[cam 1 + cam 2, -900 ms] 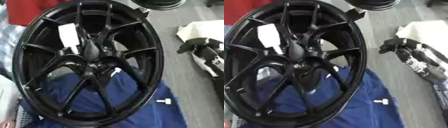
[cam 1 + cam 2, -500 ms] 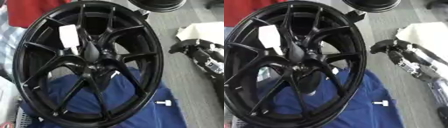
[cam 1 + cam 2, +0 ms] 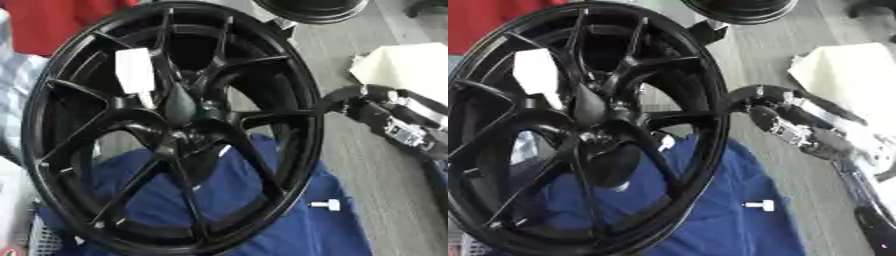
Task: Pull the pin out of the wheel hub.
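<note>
Right eye view: your right hand (image 3: 776, 117) sits at the wheel rim's right edge, can't tell if its fingers are curled; a small white pin (image 3: 759, 204) lies on the blue cloth (image 3: 710, 220) below it

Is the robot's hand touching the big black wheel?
Cannot tell. In the right eye view the right hand reaches the wheel rim's edge, but no contact or gap shows plainly.

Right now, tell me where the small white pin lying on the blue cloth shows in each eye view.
Left eye view: the white pin lies lower right, on the blue cloth, just outside the black wheel rim.
Right eye view: same pin, lower right of centre, on the cloth.
Shared landmark: the large white pin stuck in the wheel's hub.
</note>
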`<act>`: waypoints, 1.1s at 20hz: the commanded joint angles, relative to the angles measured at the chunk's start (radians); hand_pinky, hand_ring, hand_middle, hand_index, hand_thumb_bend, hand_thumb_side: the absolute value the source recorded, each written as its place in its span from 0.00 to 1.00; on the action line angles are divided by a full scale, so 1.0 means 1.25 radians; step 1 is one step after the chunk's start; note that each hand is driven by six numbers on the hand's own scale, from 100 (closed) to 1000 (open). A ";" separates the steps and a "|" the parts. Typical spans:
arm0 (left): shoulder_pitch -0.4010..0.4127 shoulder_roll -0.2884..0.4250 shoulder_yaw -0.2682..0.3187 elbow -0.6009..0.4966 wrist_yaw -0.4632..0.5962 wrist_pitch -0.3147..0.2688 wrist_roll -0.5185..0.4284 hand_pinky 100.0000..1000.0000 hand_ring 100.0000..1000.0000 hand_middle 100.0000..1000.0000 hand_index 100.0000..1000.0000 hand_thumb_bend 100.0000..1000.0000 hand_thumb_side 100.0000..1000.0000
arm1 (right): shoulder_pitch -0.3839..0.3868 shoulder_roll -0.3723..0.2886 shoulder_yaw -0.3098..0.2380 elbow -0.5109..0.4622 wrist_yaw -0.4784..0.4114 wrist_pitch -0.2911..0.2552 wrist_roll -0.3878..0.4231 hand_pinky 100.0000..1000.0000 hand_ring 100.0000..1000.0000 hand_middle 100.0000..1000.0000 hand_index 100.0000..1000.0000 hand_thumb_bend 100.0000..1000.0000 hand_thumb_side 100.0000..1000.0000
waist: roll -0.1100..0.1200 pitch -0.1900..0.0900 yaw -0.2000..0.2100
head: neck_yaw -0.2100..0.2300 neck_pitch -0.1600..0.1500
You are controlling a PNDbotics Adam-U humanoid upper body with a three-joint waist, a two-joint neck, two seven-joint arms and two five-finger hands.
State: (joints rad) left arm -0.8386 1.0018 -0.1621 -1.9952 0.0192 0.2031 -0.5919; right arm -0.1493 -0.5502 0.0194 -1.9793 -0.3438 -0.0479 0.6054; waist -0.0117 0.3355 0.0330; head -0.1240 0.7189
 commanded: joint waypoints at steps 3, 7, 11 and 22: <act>-0.014 0.018 0.016 -0.004 -0.005 0.001 0.006 0.82 0.73 0.65 0.80 0.00 0.30 | -0.002 -0.018 -0.002 -0.017 0.014 0.009 0.000 1.00 0.82 0.76 0.83 0.00 0.63 | 0.002 -0.013 0.000 | 0.001 -0.007; -0.013 0.019 0.013 -0.004 -0.008 0.002 0.006 0.82 0.73 0.65 0.80 0.00 0.30 | -0.011 -0.014 -0.023 -0.017 -0.035 -0.021 -0.008 1.00 0.81 0.76 0.83 0.00 0.55 | 0.003 -0.013 -0.003 | 0.010 -0.003; -0.008 0.026 0.007 -0.004 -0.015 0.003 -0.001 0.82 0.73 0.65 0.81 0.00 0.31 | -0.003 -0.026 -0.078 -0.017 -0.114 -0.088 -0.034 1.00 0.79 0.75 0.82 0.00 0.50 | 0.003 -0.016 -0.011 | 0.024 -0.002; -0.123 0.009 -0.139 0.018 -0.171 0.065 -0.191 0.91 0.82 0.77 0.89 0.02 0.51 | 0.065 -0.047 -0.142 -0.017 -0.125 -0.173 -0.090 1.00 0.79 0.75 0.82 0.00 0.49 | 0.012 -0.029 -0.021 | 0.010 -0.008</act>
State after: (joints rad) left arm -0.9730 1.0038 -0.3208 -1.9778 -0.1640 0.2762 -0.7948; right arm -0.0661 -0.5769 -0.1450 -1.9794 -0.5022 -0.2582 0.4959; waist 0.0053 0.3254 0.0069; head -0.1072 0.7190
